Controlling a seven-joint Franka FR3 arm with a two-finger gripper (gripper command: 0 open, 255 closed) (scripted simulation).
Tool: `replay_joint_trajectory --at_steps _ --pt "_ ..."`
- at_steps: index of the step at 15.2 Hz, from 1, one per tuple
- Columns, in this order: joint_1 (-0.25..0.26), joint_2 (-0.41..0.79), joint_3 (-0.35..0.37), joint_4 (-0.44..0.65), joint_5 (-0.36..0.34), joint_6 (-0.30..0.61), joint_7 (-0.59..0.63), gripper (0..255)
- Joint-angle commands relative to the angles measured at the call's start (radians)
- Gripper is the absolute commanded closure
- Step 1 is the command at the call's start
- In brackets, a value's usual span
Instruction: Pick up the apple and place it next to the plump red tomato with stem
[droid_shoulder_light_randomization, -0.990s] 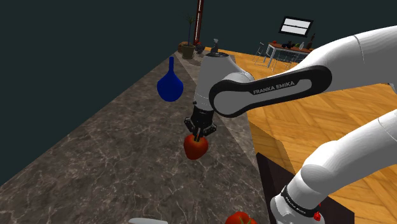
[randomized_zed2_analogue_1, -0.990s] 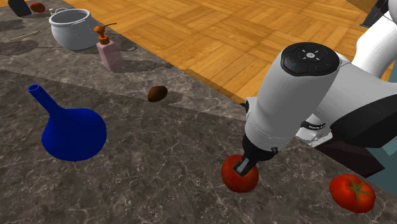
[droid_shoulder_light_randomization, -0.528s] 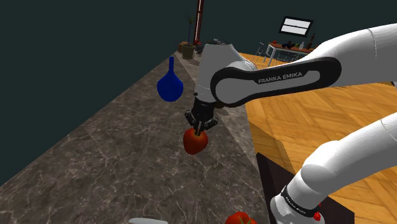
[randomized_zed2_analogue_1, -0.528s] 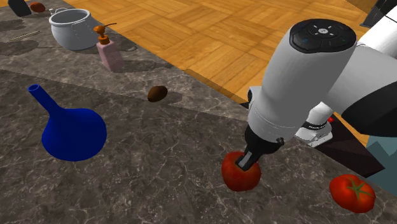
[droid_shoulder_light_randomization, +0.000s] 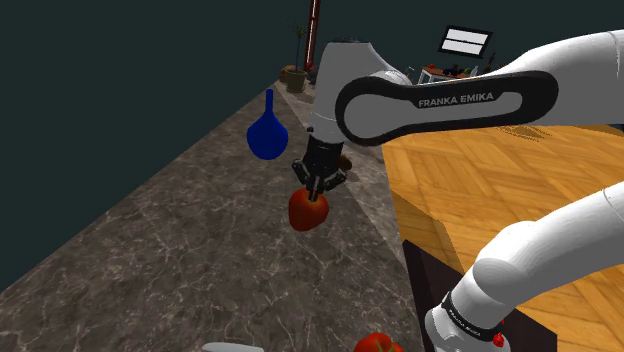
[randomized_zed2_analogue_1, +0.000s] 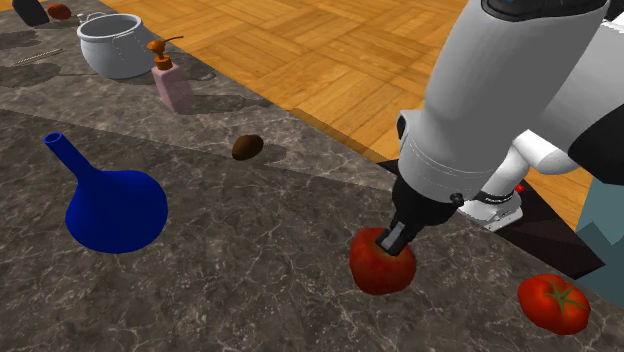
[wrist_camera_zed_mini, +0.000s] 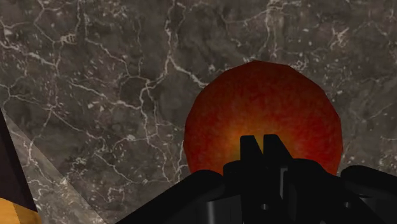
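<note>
Shoulder view: red apple (droid_shoulder_light_randomization: 308, 212) just under the pincer (droid_shoulder_light_randomization: 316, 192), its top in the pincer's tight grip.

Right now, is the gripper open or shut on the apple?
Shut on the apple: in the wrist view the gripper has its black fingers close together, pinching the apple's top.

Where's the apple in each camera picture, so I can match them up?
Shoulder view: apple at centre, lower right of the blue flask.
Second exterior view: lower middle, left of the tomato.
Wrist view: directly behind the fingertips.
Shared landmark: the black gripper clasping its top.
</note>
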Motion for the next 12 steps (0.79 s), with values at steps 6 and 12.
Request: replay_joint_trajectory --at_steps 6,12 --pt "-0.003 -0.014 -0.018 0.082 -0.005 -0.096 -0.002 255" --pt "-0.008 -0.015 -0.030 0.162 -0.012 -0.176 0.000 255"
